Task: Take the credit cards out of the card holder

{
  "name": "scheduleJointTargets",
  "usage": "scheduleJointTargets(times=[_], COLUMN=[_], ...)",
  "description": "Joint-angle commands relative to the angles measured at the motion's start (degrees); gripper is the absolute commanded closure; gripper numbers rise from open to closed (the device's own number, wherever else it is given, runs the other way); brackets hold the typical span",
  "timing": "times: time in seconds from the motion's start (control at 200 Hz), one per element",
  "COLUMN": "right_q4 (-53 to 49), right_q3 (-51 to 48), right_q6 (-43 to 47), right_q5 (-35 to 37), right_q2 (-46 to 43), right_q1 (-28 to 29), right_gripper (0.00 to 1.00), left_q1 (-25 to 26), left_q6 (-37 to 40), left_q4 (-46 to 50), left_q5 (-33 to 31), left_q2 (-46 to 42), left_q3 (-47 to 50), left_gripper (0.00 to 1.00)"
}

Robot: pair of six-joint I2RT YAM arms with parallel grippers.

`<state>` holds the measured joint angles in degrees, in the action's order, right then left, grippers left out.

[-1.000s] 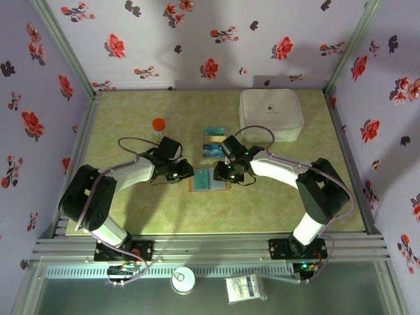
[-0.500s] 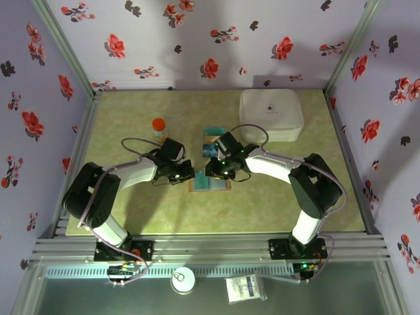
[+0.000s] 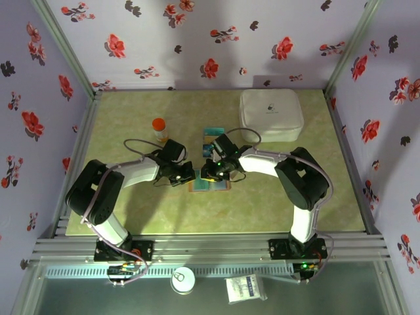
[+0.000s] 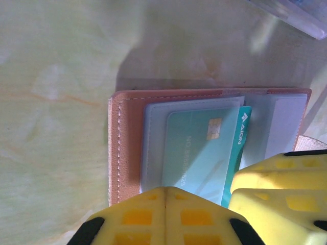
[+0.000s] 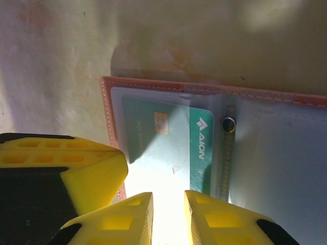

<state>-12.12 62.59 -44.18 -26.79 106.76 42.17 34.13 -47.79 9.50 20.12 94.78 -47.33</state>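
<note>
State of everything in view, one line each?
card holder, open, lying flat
teal card, partly out of holder
left tool, shut, at holder's edge
right tool, slightly open over teal card
loose cards, flat on table
white box, closed
bottle, upright, capped

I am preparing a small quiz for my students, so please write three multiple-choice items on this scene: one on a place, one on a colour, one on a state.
1. Where on the table does the white box stand?
A. near left corner
B. middle of the near edge
C. far right part

2. What colour is the card in the pocket of the card holder?
A. red
B. teal
C. black

3. How is the card holder?
A. lying open
B. folded shut
C. standing on its edge

Answers:
1 C: the top view shows the box at the far right, beyond the arms.
2 B: both wrist views show a teal card with a chip.
3 A: both its inner panels face up.
</note>
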Motion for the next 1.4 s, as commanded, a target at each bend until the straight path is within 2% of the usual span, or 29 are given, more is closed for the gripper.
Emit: scheduleJointTargets(times=[0.0, 0.245, 1.025, 1.395], right_q4=[0.01, -6.58, -6.27, -6.32], right_q3=[1.38, 1.94, 0.97, 0.69], right_q6=[-0.70, 2.33, 2.04, 1.91], right_q5=[-0.48, 5.05, 5.89, 5.75], right_q2=[0.99, 1.08, -4.57, -3.75], right_q1=[0.45, 0.43, 0.24, 0.06], right_gripper=[0.77, 0.77, 0.77, 0.76], left_q1=[0.32, 0.32, 0.88, 1.91], left_q6=[0.43, 0.59, 0.75, 1.24], left_q4=[1.23, 1.75, 3.68, 3.59], left_q5=[-0.44, -0.61, -0.52, -1.08], left_q2=[0.47, 0.36, -2.58, 0.79], left_q3=[-0.47, -0.53, -2.50, -3.41], left_gripper=[0.99, 0.99, 0.99, 1.00])
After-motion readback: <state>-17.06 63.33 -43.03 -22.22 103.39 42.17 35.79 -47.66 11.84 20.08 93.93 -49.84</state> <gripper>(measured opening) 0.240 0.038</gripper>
